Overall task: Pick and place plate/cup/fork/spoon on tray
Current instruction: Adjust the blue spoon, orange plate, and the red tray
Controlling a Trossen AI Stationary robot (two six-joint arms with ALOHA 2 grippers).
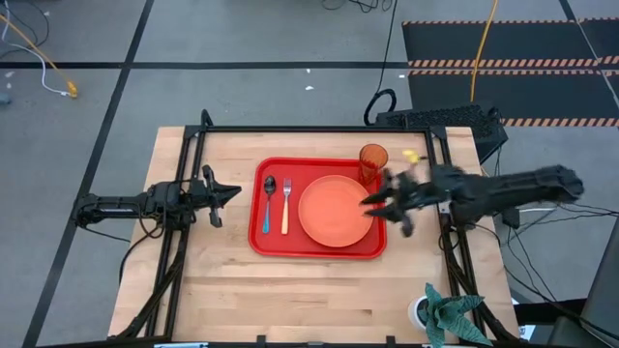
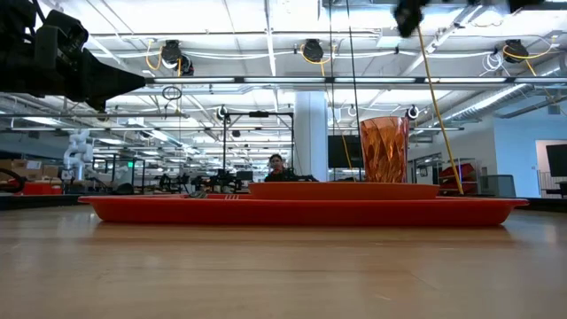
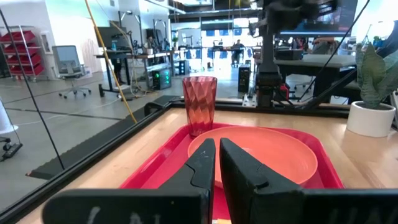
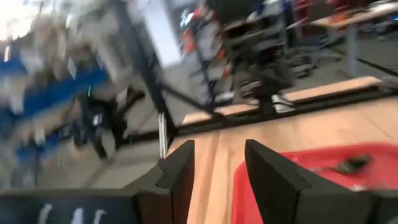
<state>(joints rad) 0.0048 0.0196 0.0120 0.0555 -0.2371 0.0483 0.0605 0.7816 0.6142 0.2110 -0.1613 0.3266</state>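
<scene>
High view. The tray (image 1: 319,249) sits mid-desk (image 1: 213,290). All four items lie on it: the spoon (image 1: 269,201) far left, the fork (image 1: 286,205) just beside it on its right, the plate (image 1: 336,211) right of centre, the cup (image 1: 373,160) upright at the tray's far right corner, just beside the plate's rim. Judged from this, the placing may not be done; the right arm is still moving. Left pincer (image 1: 230,192) hangs off the tray's left edge, fingers together, holding nothing. Right pincer (image 1: 375,207) moves over the plate's right rim, fingers apart, empty. A potted plant (image 1: 447,314) stands at the desk's near right corner.

Low view. Tray rim runs across the frame; cup stands on it right of centre, plate edge beside it. A person sits far off in the room behind. No readable writing.

Left wrist view. Closed fingers point along the tray at plate and cup; nothing between them. No labels legible.

Right wrist view. Blurred; fingers stand apart over the tray's edge, spoon bowl visible on the red. No writing readable.
</scene>
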